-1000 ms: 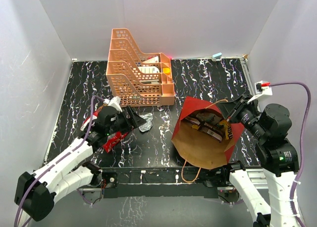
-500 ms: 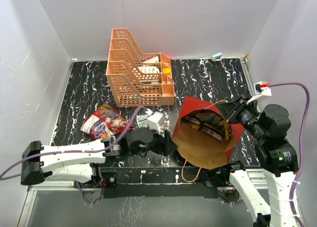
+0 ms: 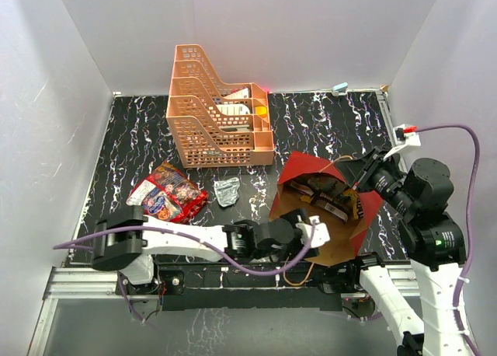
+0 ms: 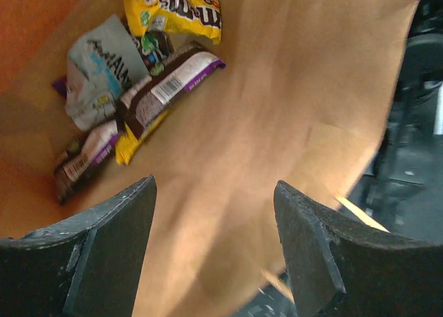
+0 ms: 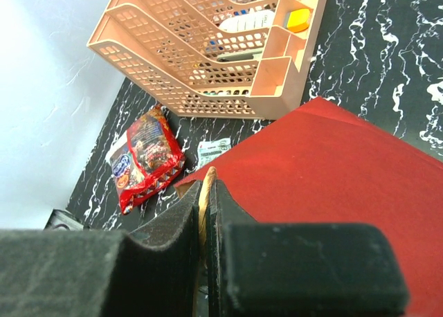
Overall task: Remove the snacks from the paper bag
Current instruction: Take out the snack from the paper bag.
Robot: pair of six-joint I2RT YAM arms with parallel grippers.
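Dark red outside and brown kraft inside, the paper bag (image 3: 307, 168) sits on the black marbled table (image 3: 132, 138), to the right of the middle, with its mouth open toward the overhead camera. The left gripper (image 4: 214, 192) reaches across the near edge of the table to the bag's mouth. Its jaws are spread and nothing is between them. Its wrist view looks down into the bag.

At the bottom of the bag several snacks lie together: a yellow packet (image 4: 180, 12), a pale silver packet (image 4: 100, 68) and two brown wrappers (image 4: 169, 88) with purple ends, one partly over the other things.

The right gripper (image 5: 205, 192) is at the far right rim of the bag. Its jaws are pressed together on a thin tan strip of the bag. I cannot tell if this strip is the rim or a cord handle.

Two snacks lie outside, left of the bag: a large red bag (image 3: 167, 194) and, near it, a crumpled silver packet (image 3: 227, 191). Behind them stands the orange tray rack (image 3: 217, 115).
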